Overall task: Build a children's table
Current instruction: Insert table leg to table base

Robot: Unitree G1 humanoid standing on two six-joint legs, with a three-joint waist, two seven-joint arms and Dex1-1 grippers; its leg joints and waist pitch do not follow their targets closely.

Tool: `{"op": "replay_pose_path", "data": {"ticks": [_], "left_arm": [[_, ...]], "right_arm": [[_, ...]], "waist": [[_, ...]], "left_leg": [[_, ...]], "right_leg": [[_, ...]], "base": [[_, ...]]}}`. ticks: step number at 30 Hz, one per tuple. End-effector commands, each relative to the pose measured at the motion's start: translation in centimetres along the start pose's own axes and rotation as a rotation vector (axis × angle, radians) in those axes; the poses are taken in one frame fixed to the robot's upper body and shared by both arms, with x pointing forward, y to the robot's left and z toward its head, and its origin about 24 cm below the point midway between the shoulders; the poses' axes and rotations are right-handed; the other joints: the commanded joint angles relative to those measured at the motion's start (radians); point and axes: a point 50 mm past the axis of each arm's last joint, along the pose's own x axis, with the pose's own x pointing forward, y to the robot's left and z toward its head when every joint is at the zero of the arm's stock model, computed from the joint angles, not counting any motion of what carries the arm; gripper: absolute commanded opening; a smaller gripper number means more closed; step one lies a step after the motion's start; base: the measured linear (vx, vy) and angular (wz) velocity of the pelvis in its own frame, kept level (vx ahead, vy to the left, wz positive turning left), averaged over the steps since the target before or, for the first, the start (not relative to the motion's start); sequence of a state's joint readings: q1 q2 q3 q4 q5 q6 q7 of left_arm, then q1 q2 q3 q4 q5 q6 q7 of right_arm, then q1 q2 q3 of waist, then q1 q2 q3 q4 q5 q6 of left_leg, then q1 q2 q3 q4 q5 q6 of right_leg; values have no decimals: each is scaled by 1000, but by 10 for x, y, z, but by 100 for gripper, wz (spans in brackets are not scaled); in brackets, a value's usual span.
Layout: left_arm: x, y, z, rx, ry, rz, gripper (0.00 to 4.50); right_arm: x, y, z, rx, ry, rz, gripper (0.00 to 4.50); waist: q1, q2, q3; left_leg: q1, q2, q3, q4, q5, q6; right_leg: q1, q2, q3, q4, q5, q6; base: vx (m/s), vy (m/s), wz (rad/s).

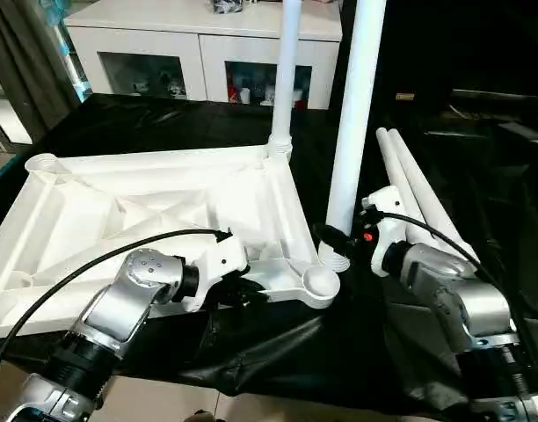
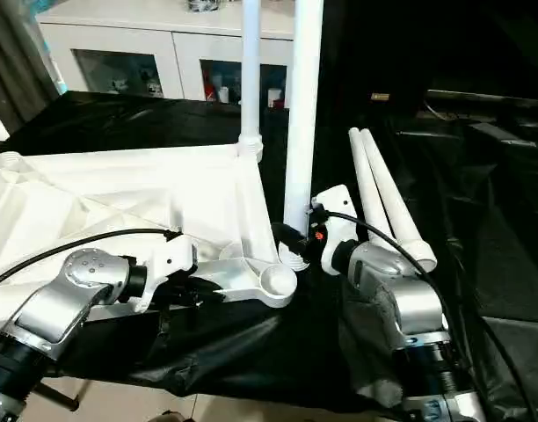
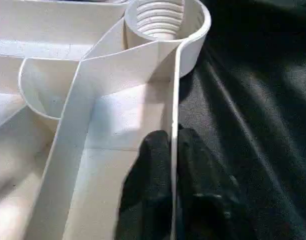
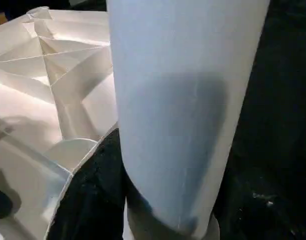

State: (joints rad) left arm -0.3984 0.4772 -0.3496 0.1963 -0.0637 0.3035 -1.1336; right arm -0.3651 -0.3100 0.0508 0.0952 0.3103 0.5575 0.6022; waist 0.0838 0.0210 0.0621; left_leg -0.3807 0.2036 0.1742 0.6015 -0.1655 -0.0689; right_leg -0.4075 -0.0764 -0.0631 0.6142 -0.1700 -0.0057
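Tabletop [image 1: 163, 202] upside down on black-covered table [image 1: 339, 352] | your left hand [image 3: 173, 160] pinches its near rim wall, nearly closed | your right hand [image 1: 339, 237] grips an upright leg [image 1: 352, 123], half open | empty near-right socket [image 1: 322, 281] just left of leg's foot | two spare legs [image 1: 418, 189] lie right; cabinet [image 1: 199, 44] far.

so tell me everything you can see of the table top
The table top lies upside down on black sheeting, showing its white plastic ribbed underside with round sockets at the corners. One leg stands in the far right socket; the near right socket is threaded inside and empty. The left hand pinches the near rim, one finger on either side.
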Motion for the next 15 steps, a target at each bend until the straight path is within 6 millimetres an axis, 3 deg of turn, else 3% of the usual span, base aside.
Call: {"op": "replay_pose_path", "data": {"ticks": [1,6,10,11,13,14,15], "left_arm": [[-1,7,-3,-32,2,53,10],[-3,12,-4,-51,7,100,0],[-4,17,-7,-70,20,154,0],[-3,21,-4,-102,1,193,0],[-2,23,-2,-108,-11,203,0],[-1,25,2,-110,-26,212,0],[-1,25,3,-109,-28,208,0]], "right_arm": [[1,10,15,-9,-35,107,190],[0,11,22,-6,-47,144,189],[3,9,27,-1,-58,127,189],[7,10,29,7,-63,129,189],[9,10,30,8,-62,132,189],[14,12,29,6,-53,143,189],[16,12,28,2,-47,144,189]], "waist": [[-4,-1,-75],[-10,-3,-68],[-19,-5,-67],[-24,-16,-68],[-28,-12,-67],[-29,-20,-68],[-29,-20,-68]], "left_leg": [[21,18,-3,-75,-252,-18],[21,16,-7,-79,-306,-22],[24,15,-8,-78,-317,-29],[21,14,-7,-78,-311,-25],[20,13,-8,-77,-304,-24],[18,13,-8,-77,-299,-21],[19,13,-8,-76,-290,-18]], "right_leg": [[47,-52,43,-74,-262,-170],[45,-55,40,-85,-373,-144],[43,-55,39,-89,-412,-135],[44,-55,39,-89,-416,-133],[44,-56,37,-91,-432,-130],[46,-57,37,-93,-435,-124],[44,-57,38,-92,-430,-125]], "base": [[0,0,0],[0,0,0],[0,0,0],[0,0,0],[0,0,0],[0,0,0],[0,0,0]]}}
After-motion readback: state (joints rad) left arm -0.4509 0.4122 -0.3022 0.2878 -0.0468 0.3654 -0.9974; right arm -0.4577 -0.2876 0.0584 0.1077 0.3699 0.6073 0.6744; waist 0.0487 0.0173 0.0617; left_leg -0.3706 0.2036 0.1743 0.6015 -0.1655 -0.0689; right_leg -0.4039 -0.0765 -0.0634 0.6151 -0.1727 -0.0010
